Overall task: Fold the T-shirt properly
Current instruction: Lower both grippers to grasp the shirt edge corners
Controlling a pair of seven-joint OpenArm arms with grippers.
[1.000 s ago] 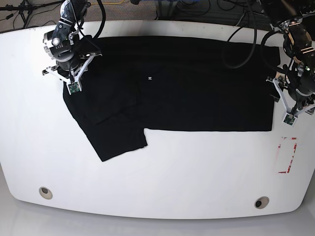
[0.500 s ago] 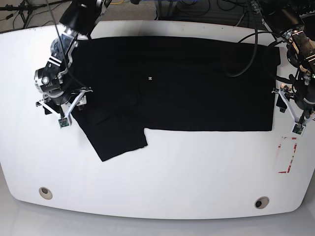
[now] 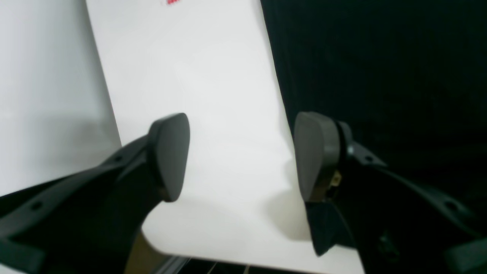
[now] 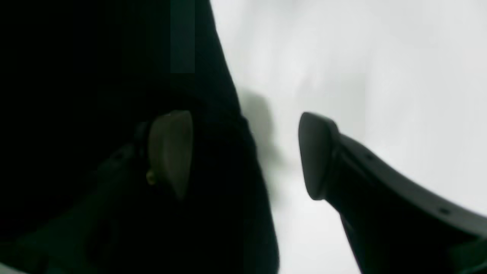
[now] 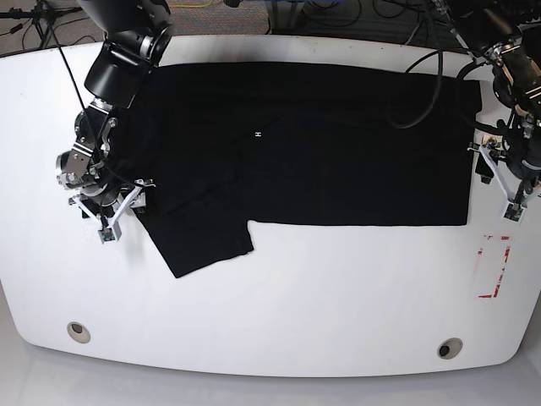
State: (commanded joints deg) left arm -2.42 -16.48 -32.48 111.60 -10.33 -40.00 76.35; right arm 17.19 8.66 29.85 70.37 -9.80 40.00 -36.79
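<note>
The black T-shirt (image 5: 321,144) lies spread flat across the white table (image 5: 279,304), a sleeve (image 5: 203,241) jutting toward the front left and a tiny white mark (image 5: 258,134) near its middle. My right gripper (image 5: 112,205) hovers at the shirt's left edge. It is open (image 4: 243,152), one finger (image 4: 171,152) over the cloth (image 4: 95,95) and the other over bare table, the cloth edge between them. My left gripper (image 5: 500,182) stands open (image 3: 243,156) at the shirt's right edge, mostly over bare table, its right finger (image 3: 315,156) at the cloth (image 3: 380,76).
A red-outlined rectangle (image 5: 493,266) is marked on the table at the front right. Two round holes (image 5: 78,331) (image 5: 449,348) sit near the front edge. Cables and stands crowd the space behind the table's back edge.
My right gripper has travelled down the shirt's left edge from the upper corner to beside the sleeve. My left gripper has shifted slightly outward along the right edge.
</note>
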